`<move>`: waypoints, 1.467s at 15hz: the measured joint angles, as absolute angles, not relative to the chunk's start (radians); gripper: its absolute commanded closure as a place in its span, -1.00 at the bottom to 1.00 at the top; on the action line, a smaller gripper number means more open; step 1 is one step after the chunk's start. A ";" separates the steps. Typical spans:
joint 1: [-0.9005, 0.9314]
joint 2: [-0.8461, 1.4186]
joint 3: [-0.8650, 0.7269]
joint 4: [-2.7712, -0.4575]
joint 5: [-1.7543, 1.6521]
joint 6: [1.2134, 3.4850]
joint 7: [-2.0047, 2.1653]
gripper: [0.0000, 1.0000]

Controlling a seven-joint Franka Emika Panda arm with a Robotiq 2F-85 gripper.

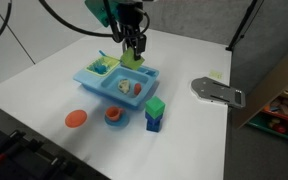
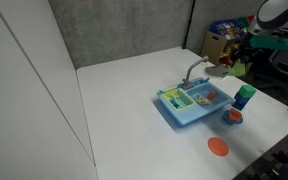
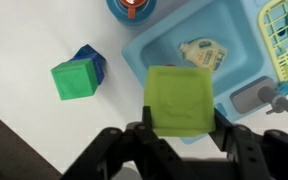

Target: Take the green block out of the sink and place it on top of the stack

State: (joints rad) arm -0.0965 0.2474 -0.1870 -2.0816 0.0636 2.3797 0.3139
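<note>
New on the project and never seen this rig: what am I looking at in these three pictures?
It is one robot arm with a two-fingered pincer. Two pictures come from cameras standing outside the robot; the third looks down from its wrist. On the white table sit a light blue toy sink, a stack of a dark green cube on a blue one, an orange cup on a blue saucer and an orange disc. The pincer grips the green block, held above the sink.
</note>
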 measured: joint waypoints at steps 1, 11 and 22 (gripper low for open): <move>-0.098 0.238 -0.200 -2.092 0.043 2.392 0.324 0.37; -0.124 0.230 -0.288 -2.158 -0.054 2.501 0.386 -0.13; -0.124 0.238 -0.286 -2.167 -0.054 2.570 0.386 0.37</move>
